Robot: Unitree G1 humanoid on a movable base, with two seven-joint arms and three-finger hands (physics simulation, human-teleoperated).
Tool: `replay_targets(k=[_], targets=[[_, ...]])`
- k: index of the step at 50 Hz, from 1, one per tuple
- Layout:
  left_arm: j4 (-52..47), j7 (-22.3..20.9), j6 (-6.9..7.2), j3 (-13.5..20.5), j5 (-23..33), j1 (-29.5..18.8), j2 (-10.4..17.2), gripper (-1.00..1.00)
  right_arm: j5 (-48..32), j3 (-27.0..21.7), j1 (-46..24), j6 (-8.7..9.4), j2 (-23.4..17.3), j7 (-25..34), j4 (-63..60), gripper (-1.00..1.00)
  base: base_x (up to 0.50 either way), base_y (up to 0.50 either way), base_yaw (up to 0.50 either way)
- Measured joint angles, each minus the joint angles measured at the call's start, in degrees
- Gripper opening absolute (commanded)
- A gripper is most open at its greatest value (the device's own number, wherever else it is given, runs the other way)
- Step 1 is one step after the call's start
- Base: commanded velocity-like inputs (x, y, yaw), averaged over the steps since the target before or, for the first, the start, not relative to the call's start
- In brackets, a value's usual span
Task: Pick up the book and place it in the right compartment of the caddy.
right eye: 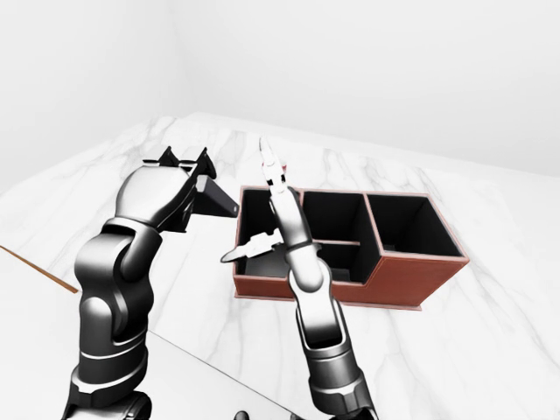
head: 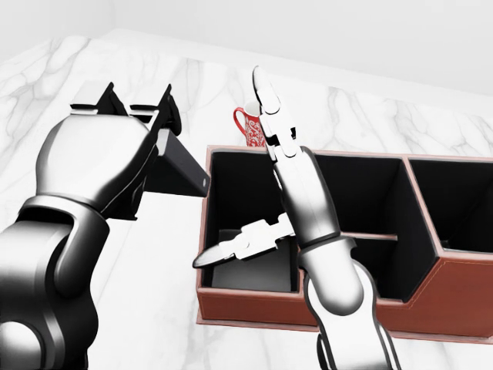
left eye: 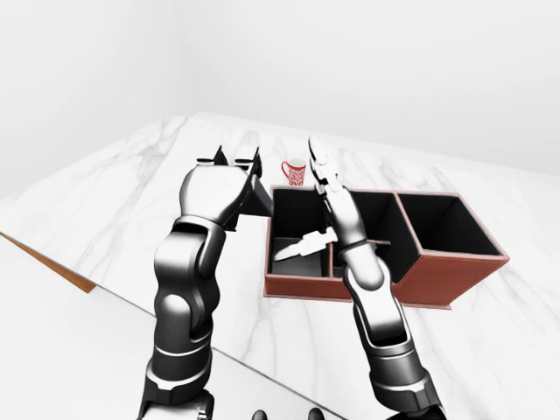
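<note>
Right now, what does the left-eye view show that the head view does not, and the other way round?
Only the left-eye view shows the whole caddy with its right wall, the table's near edge, and both arms further down.

Only the head view shows close detail: the pattern on the red mug and the divider in the middle compartment.

Both show the left hand gripping the dark book left of the caddy, and the right hand open over it.

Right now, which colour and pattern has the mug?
The mug is red with a white ornamental pattern; the head view shows it best.
</note>
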Motion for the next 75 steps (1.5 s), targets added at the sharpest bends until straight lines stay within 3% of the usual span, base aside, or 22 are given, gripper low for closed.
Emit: replay_targets(k=[48, 66, 67, 68, 69, 71, 72, 75], targets=[[-5.1, 0.0, 0.00, -2.5, 2.3, 2.5, -3.5, -1.00, -3.7, 4.1, -2.4, -0.02, 4.4, 0.4, 6.9, 1.00, 0.00, 0.00, 0.00], [-8.5, 0.0, 0.00, -3.5, 3.7, 3.6, -5.0, -1.00, -4.2, 4.5, -2.5, -1.68, 5.2, 0.4, 9.7, 1.00, 0.00, 0.00, 0.00], [-8.6, 0.0, -0.01, -3.6, 3.9, 3.7, -5.0, -1.00, -4.2, 4.5, -2.5, -1.80, 5.2, 0.4, 9.7, 0.47, 0.00, 0.00, 0.00], [-8.7, 0.0, -0.01, -3.6, 4.2, 3.8, -5.1, -1.00, -4.3, 4.4, -2.5, -1.93, 5.2, 0.2, 9.8, 0.16, 0.00, 0.00, 0.00], [-8.9, 0.0, -0.02, -3.6, 4.5, 3.9, -5.1, -1.00, -4.4, 4.3, -2.4, -2.04, 5.2, 0.1, 9.8, 0.04, 0.00, 0.00, 0.00], [-9.1, -0.1, -0.02, -3.7, 5.2, 4.1, -5.2, -1.00, -4.5, 4.2, -2.5, -2.28, 5.2, -0.3, 9.9, -0.91, 0.00, 0.00, 0.00], [-9.3, 0.0, -0.06, -3.9, 5.4, 4.3, -5.3, -1.00, -4.4, 4.1, -2.5, -2.36, 5.2, -0.6, 10.0, -1.00, 0.00, 0.00, 0.00], [-9.7, 0.0, -0.01, -4.5, 5.4, 5.1, -5.6, -1.00, -4.4, 3.9, -2.5, -2.63, 5.3, -1.4, 10.1, -1.00, 0.00, 0.00, 0.00]])
